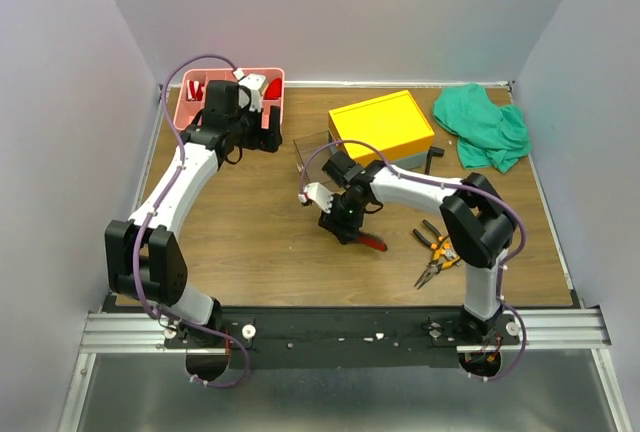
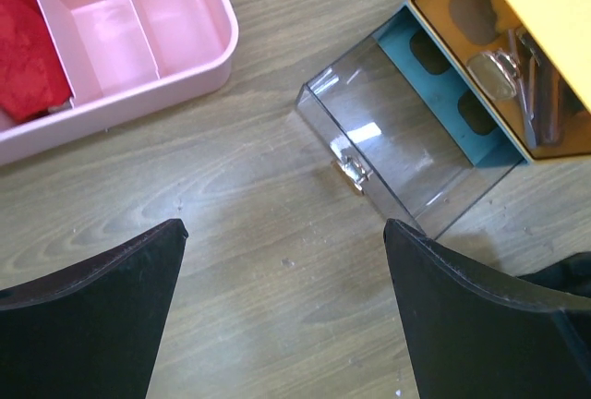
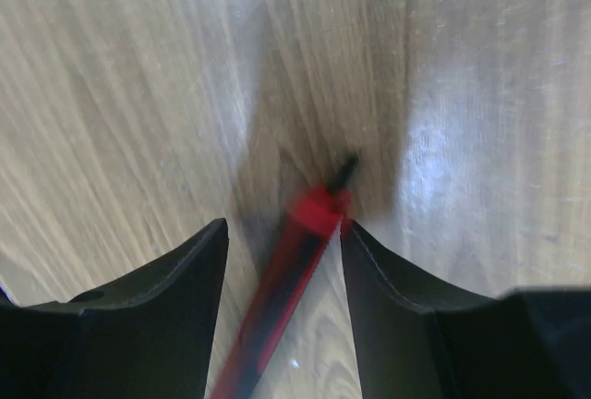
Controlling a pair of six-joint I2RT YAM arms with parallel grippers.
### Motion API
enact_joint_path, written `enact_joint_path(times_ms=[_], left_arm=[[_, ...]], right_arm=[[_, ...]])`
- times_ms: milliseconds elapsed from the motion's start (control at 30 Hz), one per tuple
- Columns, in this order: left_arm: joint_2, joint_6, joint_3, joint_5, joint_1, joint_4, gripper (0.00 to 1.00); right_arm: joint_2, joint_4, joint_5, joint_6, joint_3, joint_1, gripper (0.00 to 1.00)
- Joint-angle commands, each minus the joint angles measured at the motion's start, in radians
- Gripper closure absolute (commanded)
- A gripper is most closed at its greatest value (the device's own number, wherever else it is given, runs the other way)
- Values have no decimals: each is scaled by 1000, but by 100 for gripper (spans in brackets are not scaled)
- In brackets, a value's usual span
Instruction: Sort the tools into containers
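The red-and-black cutter (image 3: 294, 274) lies flat on the wooden table between the fingers of my right gripper (image 3: 283, 225). The jaws are open, with a gap on the left, and the cutter's red head is close against the right finger (image 3: 388, 288). From above, the right gripper (image 1: 343, 232) points down at the cutter (image 1: 372, 243). The orange-and-black pliers (image 1: 437, 252) lie to its right. My left gripper (image 2: 284, 225) hangs open over bare wood, nothing between its fingers, beside the pink tray (image 2: 138, 85). The yellow-lidded toolbox (image 1: 382, 124) stands at the back.
A clear drawer (image 2: 397, 154) is pulled out from the toolbox onto the table, and metal items (image 2: 526, 85) show in the compartment above it. Something red (image 2: 23, 48) sits in one compartment of the pink tray. A green cloth (image 1: 483, 127) lies at the back right.
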Motion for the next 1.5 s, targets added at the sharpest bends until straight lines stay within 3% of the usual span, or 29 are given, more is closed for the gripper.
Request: enact_joint_path(times_ms=[0, 100, 133, 233, 333, 567, 800, 1067, 1333, 1467], left_arm=[[-90, -11, -45, -57, -14, 4, 1], [-105, -1, -63, -71, -27, 7, 1], [-108, 5, -66, -80, -30, 9, 1], [-114, 23, -76, -83, -47, 16, 1], [-108, 13, -66, -62, -38, 15, 1], [-105, -6, -59, -28, 3, 30, 1], [-119, -23, -74, -11, 48, 41, 1], [-124, -23, -92, -8, 51, 39, 1], [-110, -6, -96, -7, 54, 22, 1], [-95, 5, -91, -10, 55, 16, 1]], right_arm=[[98, 42, 133, 97, -60, 38, 43], [106, 55, 134, 83, -64, 44, 69], [89, 40, 129, 72, -55, 45, 83], [42, -5, 114, 42, -35, 44, 99], [-31, -98, 83, 14, 21, 44, 99], [-130, -204, -36, 66, 331, -10, 99], [-58, -145, -30, 109, 580, -42, 99], [156, -31, -33, 172, 863, -82, 99], [229, 104, -124, 170, 865, -91, 99], [230, 220, -161, 176, 761, -109, 99]])
